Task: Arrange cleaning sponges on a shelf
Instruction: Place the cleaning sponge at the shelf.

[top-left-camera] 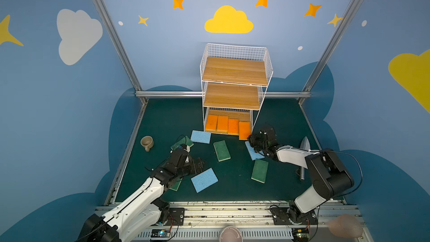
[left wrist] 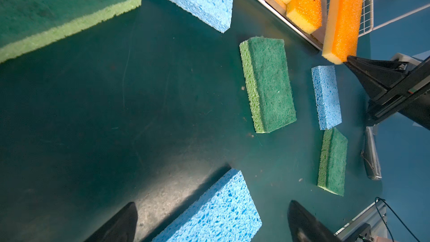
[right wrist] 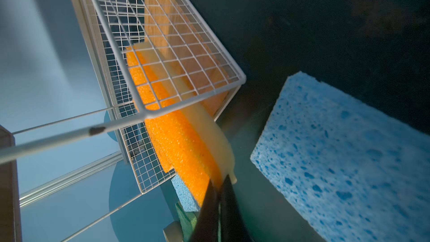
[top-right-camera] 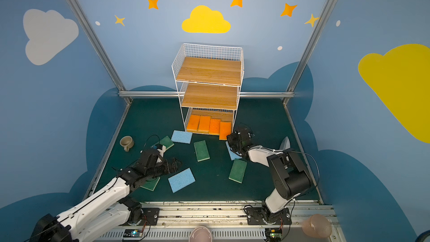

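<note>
Reaching low toward the shelf [top-left-camera: 235, 71], the right gripper [top-left-camera: 249, 138] has its fingers pressed together, tips touching the near end of an orange sponge [top-left-camera: 244, 130] overhanging the bottom tier. The left gripper [top-left-camera: 202, 163], jaws spread wide, hovers beside a light blue sponge [top-left-camera: 204, 180] on the table [top-left-camera: 162, 117].

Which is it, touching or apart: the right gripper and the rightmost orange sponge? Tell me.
Touching. The right wrist view shows the shut right gripper with its tips pressed against the orange sponge at its near end, no gap between them.
</note>
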